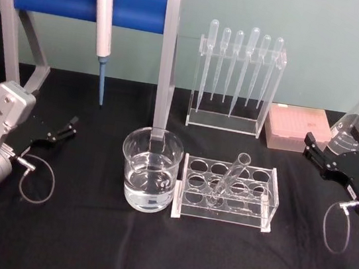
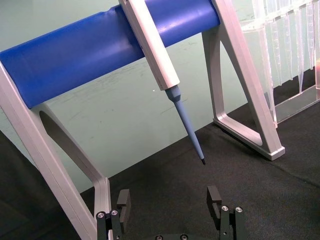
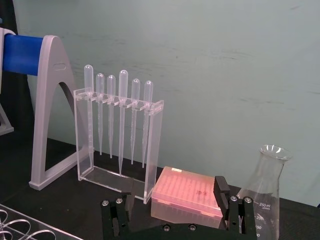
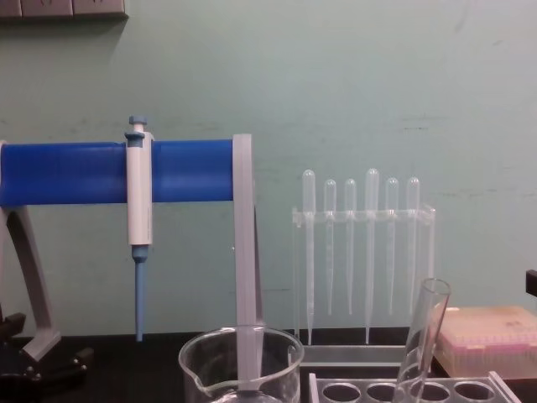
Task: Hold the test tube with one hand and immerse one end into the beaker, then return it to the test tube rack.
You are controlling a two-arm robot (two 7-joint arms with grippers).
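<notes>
Right gripper (image 1: 316, 152) jaws wide, empty, near flask (image 3: 265, 192) marked 250 ml, test tube (image 1: 228, 179) racked beside beaker (image 1: 148, 178)

Chest view: beaker (image 4: 241, 365) and test tube (image 4: 424, 336) truncated by lower edge; flask (image 3: 265, 192) graduations illegible.

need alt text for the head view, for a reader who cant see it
A long clear glass test tube leans in a clear plastic rack beside a wide clear glass beaker holding water, on a black table. The black left gripper and right gripper sit apart at the sides, jaws open.
</notes>
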